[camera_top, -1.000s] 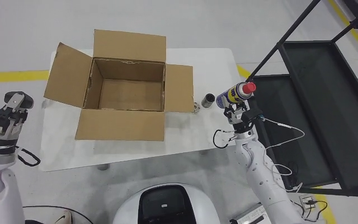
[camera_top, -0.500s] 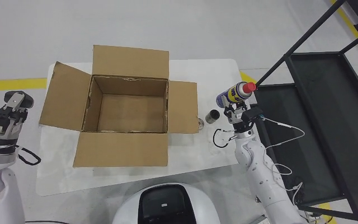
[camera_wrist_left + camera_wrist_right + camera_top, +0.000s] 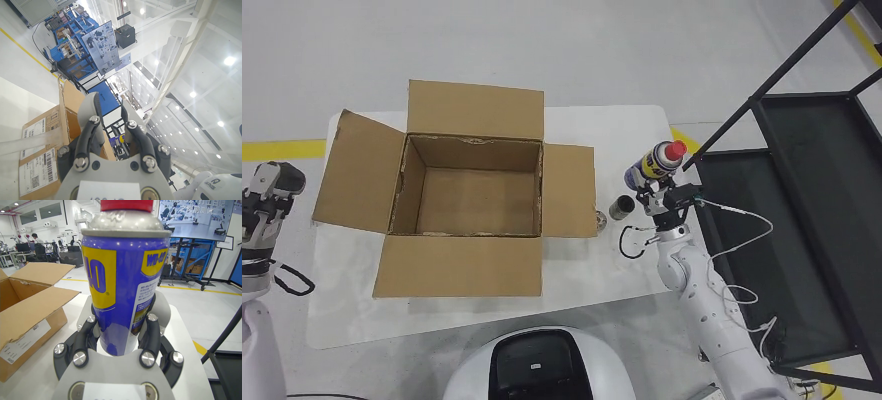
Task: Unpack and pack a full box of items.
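The open cardboard box (image 3: 567,190) sits on the white table (image 3: 622,120) with all flaps spread and a bare inside; it also shows in the right wrist view (image 3: 28,306). My right gripper (image 3: 652,182) (image 3: 122,315) is shut on a blue and yellow spray can (image 3: 655,162) (image 3: 122,275) with a red cap, held over the table's right edge. My left gripper (image 3: 266,197) (image 3: 109,106) hangs off the table's left side, beside the box (image 3: 43,136), open and holding nothing, its fingers pointing upward.
A small dark cylinder (image 3: 620,207) lies on the table just right of the box's right flap, with a tiny metal piece (image 3: 598,217) beside it. A black metal rack (image 3: 802,200) stands close to the table's right side.
The top view shifted, so the box and table sit lower in the picture. My right gripper has carried the spray can slightly left, nearer the dark cylinder. The left gripper stayed put.
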Controlling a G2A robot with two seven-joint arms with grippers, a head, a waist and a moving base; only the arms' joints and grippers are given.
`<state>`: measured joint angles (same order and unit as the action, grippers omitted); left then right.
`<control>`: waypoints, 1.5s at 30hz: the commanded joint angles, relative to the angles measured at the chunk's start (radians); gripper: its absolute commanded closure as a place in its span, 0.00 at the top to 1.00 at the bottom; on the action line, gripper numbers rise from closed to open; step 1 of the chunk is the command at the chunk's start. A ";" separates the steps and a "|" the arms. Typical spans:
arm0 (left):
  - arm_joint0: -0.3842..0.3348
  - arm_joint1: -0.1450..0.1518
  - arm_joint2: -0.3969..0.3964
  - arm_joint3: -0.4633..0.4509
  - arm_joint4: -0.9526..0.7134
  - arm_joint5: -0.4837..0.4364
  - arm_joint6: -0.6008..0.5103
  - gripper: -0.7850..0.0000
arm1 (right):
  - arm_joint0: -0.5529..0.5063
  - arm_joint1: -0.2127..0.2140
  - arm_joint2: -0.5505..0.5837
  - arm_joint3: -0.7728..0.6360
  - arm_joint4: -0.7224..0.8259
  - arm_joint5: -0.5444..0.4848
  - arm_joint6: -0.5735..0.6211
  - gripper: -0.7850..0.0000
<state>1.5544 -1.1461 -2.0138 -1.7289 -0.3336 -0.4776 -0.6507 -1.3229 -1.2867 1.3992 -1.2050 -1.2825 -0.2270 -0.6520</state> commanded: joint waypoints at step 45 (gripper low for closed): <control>0.000 0.000 0.000 0.000 0.000 0.000 0.000 1.00 | 0.429 -0.091 -0.177 0.682 0.130 -0.075 -0.019 0.00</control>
<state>1.5544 -1.1461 -2.0138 -1.7289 -0.3336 -0.4776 -0.6507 -0.8977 -1.3768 1.2232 -0.5287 -1.1527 -0.3007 -0.6697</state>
